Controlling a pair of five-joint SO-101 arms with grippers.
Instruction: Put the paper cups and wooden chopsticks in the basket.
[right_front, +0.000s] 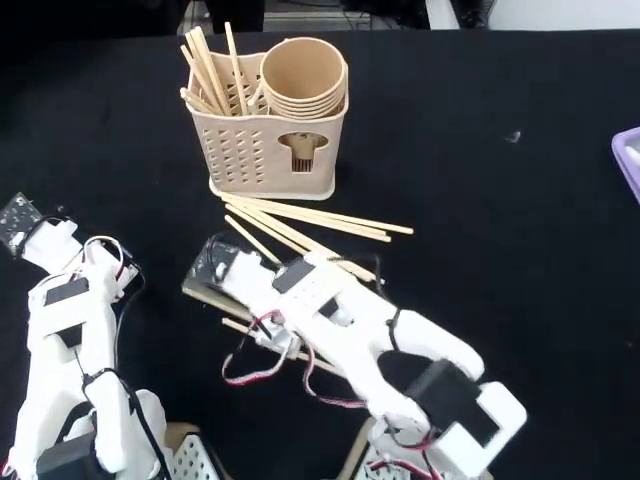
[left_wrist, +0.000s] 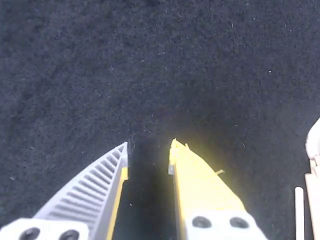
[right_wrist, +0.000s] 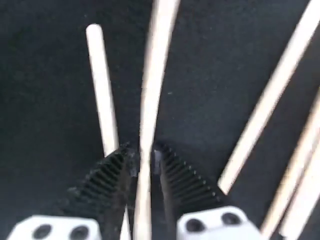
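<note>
your counter (right_front: 520, 260) was draped in black cloth, with a pale strip of room (right_front: 560, 12) beyond its far edge and a purple object (right_front: 628, 160) at one side. the basket (right_front: 262, 155) stood upright near the back, with stacked paper cups (right_front: 303, 75) in one compartment and wooden chopsticks (right_front: 207, 65) leaning in the other. loose chopsticks (right_front: 310, 215) lay fanned on the cloth just in front of it. your right jaws gripped a single chopstick (right_wrist: 150, 90) low over the cloth. your left jaws stood slightly parted, holding nothing, above bare cloth
</note>
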